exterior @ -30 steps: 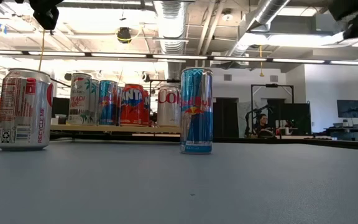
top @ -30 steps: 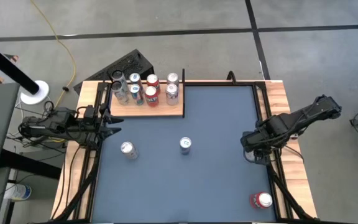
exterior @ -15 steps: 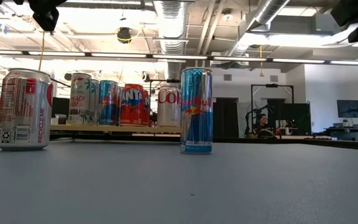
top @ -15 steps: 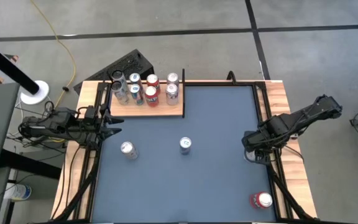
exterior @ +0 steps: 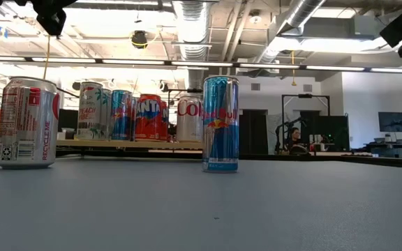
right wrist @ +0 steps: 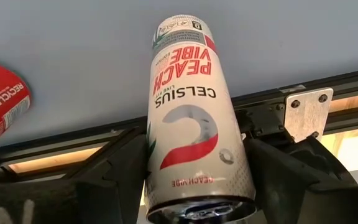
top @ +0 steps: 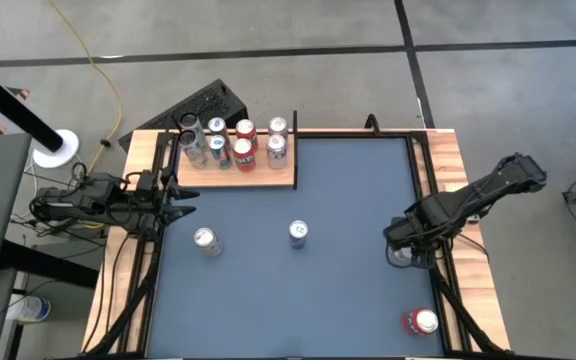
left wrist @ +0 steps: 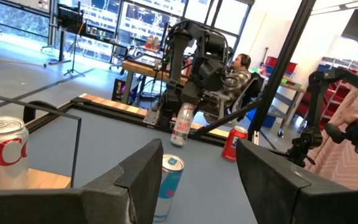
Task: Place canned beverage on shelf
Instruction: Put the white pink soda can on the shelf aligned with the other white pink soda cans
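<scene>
Right hand [top: 400,243] shifted inward over table edge, gripping white can [right wrist: 191,124]; left hand [top: 180,210] idle, half-open.

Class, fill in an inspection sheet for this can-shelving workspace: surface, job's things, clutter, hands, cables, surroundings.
Surface: blue tabletop, wooden edging.
Job's things: shelf at back left corner, holding several cans; silver can, slim blue can and red can loose on the table.
Clutter: nothing seen.
Hands: right hand at right edge, shut on white can; left hand open, beside shelf.
Cables: yellow cable on floor behind table.
Surroundings: seated person beyond table.
</scene>
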`<act>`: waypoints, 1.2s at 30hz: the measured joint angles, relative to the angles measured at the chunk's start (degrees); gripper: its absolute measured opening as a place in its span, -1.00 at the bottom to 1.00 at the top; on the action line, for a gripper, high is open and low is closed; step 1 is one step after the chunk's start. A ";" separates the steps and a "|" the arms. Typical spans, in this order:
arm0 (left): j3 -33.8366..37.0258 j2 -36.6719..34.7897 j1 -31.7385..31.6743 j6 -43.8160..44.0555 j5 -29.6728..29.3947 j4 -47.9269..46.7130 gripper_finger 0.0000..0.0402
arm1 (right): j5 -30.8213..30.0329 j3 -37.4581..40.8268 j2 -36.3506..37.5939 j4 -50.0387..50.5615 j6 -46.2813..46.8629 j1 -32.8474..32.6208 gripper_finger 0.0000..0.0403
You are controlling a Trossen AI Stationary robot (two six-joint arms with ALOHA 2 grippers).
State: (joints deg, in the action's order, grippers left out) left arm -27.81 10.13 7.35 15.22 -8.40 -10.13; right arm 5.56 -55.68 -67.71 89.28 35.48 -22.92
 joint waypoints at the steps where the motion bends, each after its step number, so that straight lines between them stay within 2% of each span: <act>1: 0.00 -0.02 0.00 0.00 0.00 0.00 -0.04 | 0.02 0.00 -0.20 0.06 -0.06 0.00 0.24; 9: 0.00 0.00 0.00 -0.02 0.00 0.05 -0.04 | -1.09 -1.92 -0.30 -1.67 2.09 0.03 0.21; 17: 0.00 0.00 0.00 -0.02 0.11 0.07 -0.05 | -2.33 -6.52 -0.33 -6.62 1.87 0.20 -0.03; 23: 0.00 0.00 0.00 -0.02 0.21 0.07 -0.05 | -6.26 -9.59 -0.31 -11.11 1.52 0.20 0.01; 30: 0.00 -0.01 0.02 -0.02 0.23 0.00 -0.05 | -7.69 -9.84 -1.31 -19.80 -1.26 0.20 0.00; 36: 0.00 0.00 0.02 0.15 0.26 -0.49 -0.05 | -7.52 -9.99 -5.96 -31.17 -8.07 1.31 -0.08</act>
State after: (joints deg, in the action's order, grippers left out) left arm -27.81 10.13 7.38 15.37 -8.14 -10.62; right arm -1.96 -65.67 -73.67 58.11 27.41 -21.61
